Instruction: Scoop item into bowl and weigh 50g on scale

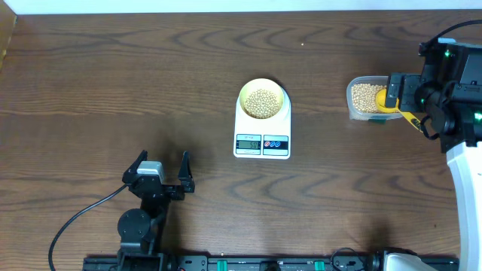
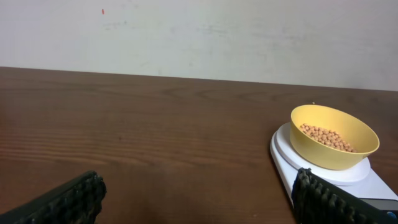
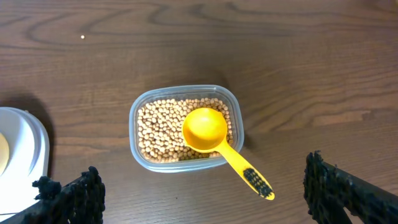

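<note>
Right gripper fingers stand spread and empty above the yellow scoop, which lies released on the beans in the clear tub, well right of the scale. Left gripper, near the scale's front left, also gapes, holding nothing. On the scale sits the bowl, beans heaped inside. Scooping looks finished. The display's digits are too small to read, so only confirming the weight seems left.

The display on the scale shows dark digits too small to read; no other lettering shows.
</note>
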You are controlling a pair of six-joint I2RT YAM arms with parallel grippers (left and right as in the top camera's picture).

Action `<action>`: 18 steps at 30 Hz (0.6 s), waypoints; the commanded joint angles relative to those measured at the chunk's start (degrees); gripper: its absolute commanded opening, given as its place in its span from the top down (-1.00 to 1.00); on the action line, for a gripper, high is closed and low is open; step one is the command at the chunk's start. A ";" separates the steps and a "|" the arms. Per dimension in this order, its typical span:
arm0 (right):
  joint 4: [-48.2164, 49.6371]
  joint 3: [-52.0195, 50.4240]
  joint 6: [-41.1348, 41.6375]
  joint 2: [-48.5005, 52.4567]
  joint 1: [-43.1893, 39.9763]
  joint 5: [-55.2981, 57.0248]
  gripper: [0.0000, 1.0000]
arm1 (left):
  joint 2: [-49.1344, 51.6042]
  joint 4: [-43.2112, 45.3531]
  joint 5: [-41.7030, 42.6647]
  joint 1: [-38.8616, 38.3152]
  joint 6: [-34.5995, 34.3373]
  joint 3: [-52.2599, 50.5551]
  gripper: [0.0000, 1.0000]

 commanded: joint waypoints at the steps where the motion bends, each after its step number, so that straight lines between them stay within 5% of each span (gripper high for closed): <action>1: -0.17 0.04 0.79 -1.29 0.15 0.28 -0.98 | -0.35 -1.97 0.11 0.24 0.31 -0.98 -0.95; 18: -0.13 -6.01 1.64 -17.44 0.24 -1.49 -0.99 | -0.35 -1.97 0.11 0.24 0.31 -0.98 -0.95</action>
